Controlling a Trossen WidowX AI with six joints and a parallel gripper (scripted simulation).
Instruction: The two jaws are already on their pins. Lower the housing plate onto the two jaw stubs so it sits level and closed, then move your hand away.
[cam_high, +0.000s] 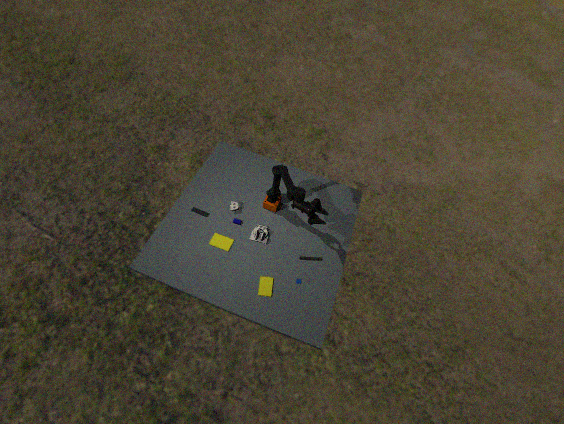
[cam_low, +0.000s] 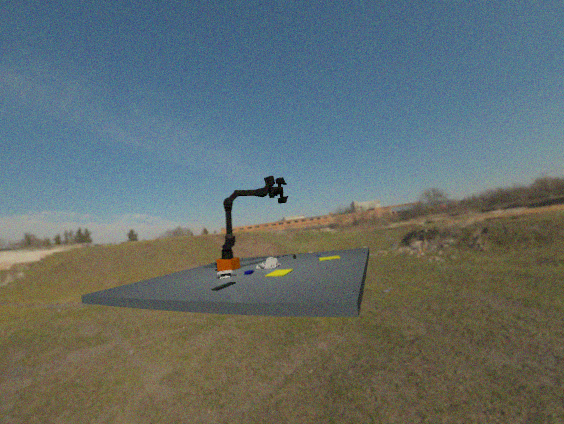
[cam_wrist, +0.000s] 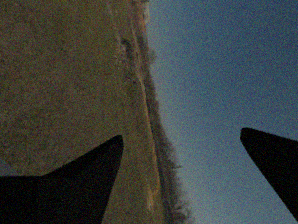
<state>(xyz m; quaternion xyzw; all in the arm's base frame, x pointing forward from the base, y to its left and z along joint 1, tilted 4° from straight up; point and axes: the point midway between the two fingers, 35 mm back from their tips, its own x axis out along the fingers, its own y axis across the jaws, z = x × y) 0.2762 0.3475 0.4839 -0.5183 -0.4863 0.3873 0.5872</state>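
Observation:
A white assembly (cam_high: 260, 234) (cam_low: 270, 262) with dark gaps stands near the middle of the table; the jaws and their pins cannot be told apart at this size. A smaller white piece (cam_high: 234, 205) (cam_low: 224, 274) with dark spots, which looks like the housing plate, lies apart from it, near the arm's base. My gripper (cam_high: 326, 218) (cam_low: 286, 191) (cam_wrist: 179, 137) is wide open and empty. It hangs high over the table, away from both white parts. The wrist view shows only the two black fingers, grass and sky, with neither white part in it.
The grey table (cam_high: 162, 252) (cam_low: 310, 297) also bears the orange arm base (cam_high: 270, 204) (cam_low: 228, 265), a yellow pad (cam_high: 221, 242) (cam_low: 279, 273), another yellow pad (cam_high: 266, 286) (cam_low: 329, 258), a blue block (cam_high: 237, 221) (cam_low: 249, 272), a small blue piece (cam_high: 298, 281) and dark bars (cam_high: 200, 211) (cam_high: 311, 258).

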